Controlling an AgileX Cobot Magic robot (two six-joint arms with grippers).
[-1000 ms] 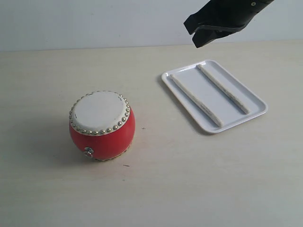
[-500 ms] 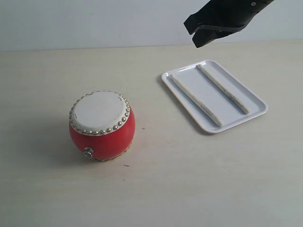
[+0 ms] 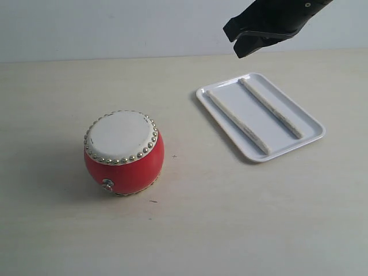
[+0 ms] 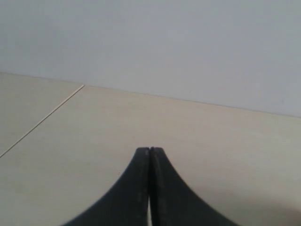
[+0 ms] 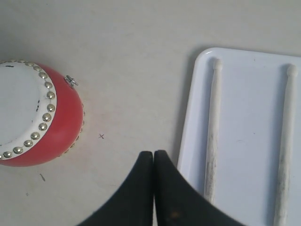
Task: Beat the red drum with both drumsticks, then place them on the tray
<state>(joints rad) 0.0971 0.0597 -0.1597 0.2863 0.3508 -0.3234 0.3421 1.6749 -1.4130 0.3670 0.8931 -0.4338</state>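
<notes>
R hand (image 3: 234, 41): arm off-frame, prob. empty

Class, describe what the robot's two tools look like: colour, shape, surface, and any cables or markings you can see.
Both are matte black. The left tool has two smooth fingers, narrow at the tips and flaring outward in curves towards the base. The right tool has the same form; from the exterior view it looks blocky and angular. No cables, labels or markings show.
</notes>
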